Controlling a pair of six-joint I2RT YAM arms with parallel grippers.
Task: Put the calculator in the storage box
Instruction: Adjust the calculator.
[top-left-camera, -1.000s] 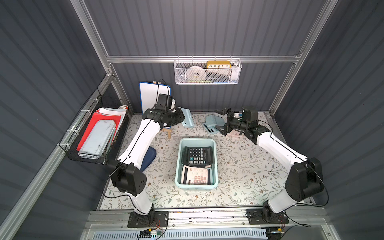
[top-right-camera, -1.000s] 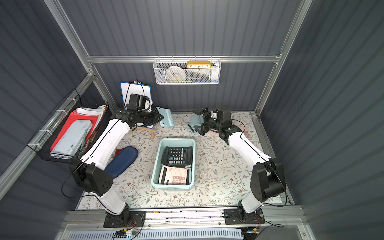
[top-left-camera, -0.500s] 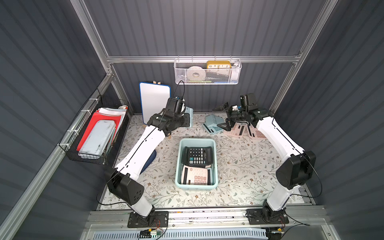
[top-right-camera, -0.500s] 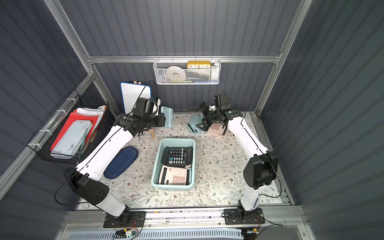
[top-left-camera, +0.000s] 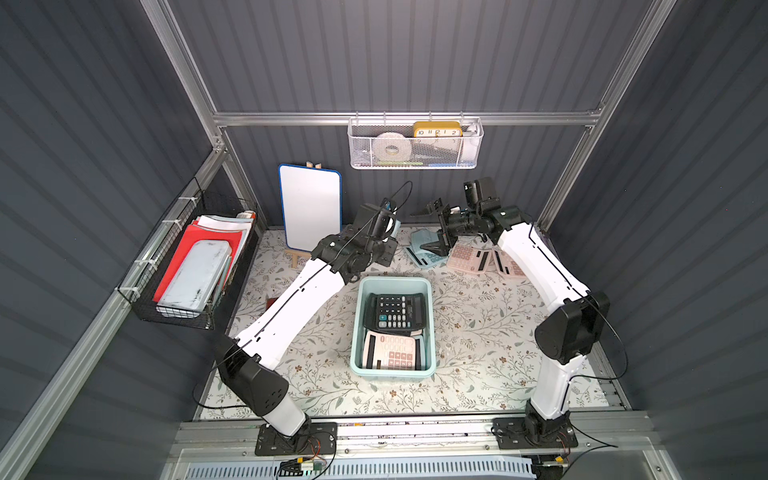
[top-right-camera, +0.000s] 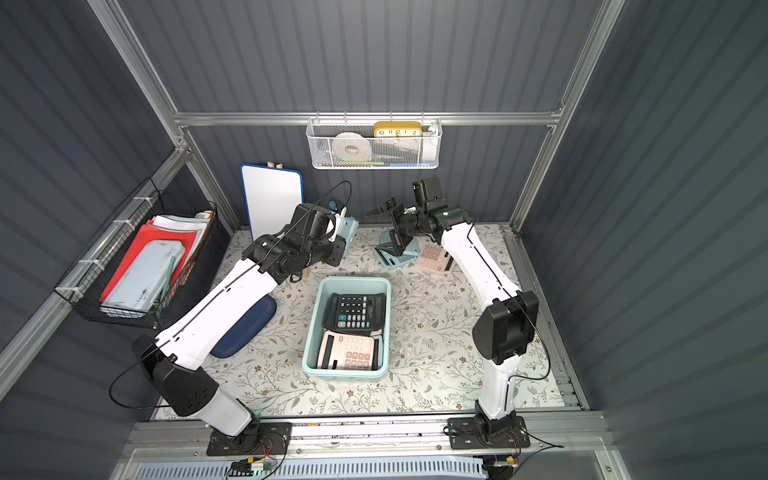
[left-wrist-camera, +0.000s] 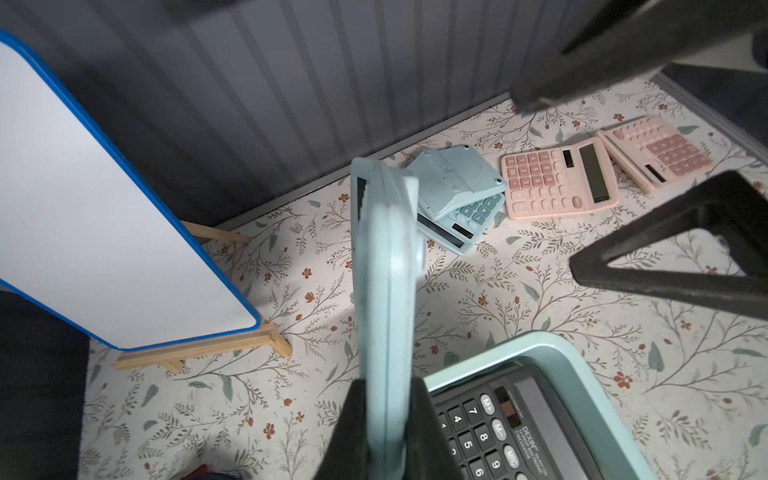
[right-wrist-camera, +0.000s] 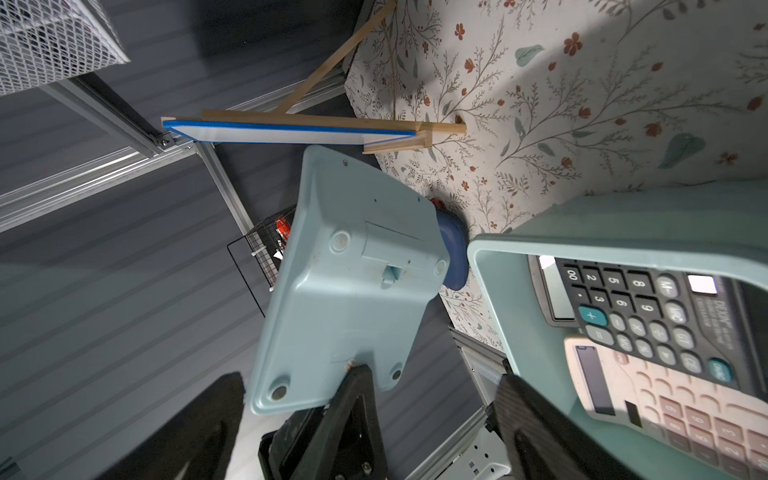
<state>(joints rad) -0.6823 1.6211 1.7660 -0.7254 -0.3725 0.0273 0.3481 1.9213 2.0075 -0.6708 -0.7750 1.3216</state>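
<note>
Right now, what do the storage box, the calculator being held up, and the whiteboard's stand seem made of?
Storage box: likely molded plastic, smooth mint, soft sheen on its rolled rim. Held calculator: hard matte plastic, with molded feet and battery door. Whiteboard stand: apparently bare pale wood, square-cut strips.

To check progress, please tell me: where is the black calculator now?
In a top view, the black calculator lies inside the storage box at the centre of the mat, in the half nearer the back wall, beside a pink calculator.
</note>
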